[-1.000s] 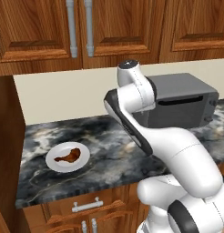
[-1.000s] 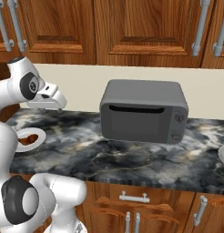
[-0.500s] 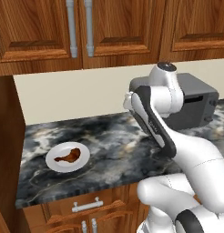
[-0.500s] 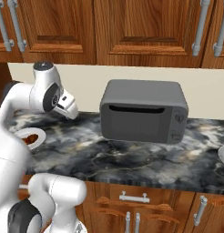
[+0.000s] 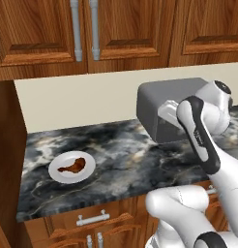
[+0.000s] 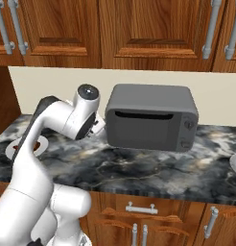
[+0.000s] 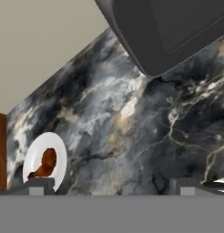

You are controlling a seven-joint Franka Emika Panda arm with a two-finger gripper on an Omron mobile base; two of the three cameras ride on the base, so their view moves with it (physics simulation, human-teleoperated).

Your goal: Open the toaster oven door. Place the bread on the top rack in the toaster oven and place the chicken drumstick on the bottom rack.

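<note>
Gripper (image 7: 111, 184): spread wide, holding nothing, in the air just left of the toaster oven (image 6: 151, 116).
Toaster oven door (image 6: 147, 129): shut; opening not begun.
Chicken drumstick (image 5: 73, 165): on the white plate (image 5: 57, 173) near the counter's left end.
Left: everything.

The toaster oven (image 6: 151, 116) is sitting on the surface (image 5: 116, 160), backed against the wall (image 5: 82, 106), its door (image 6: 144, 129) closed upright at the front. Well apart to its left, a plate (image 5: 71, 167) is lying about midway between the surface's front and back edges, carrying the chicken drumstick (image 5: 75, 165). Cabinets (image 6: 153, 29) are hanging above, and drawers (image 6: 139, 211) are running below the surface. The pincer (image 6: 97, 126) is hanging just beside the oven's left front corner.
</note>
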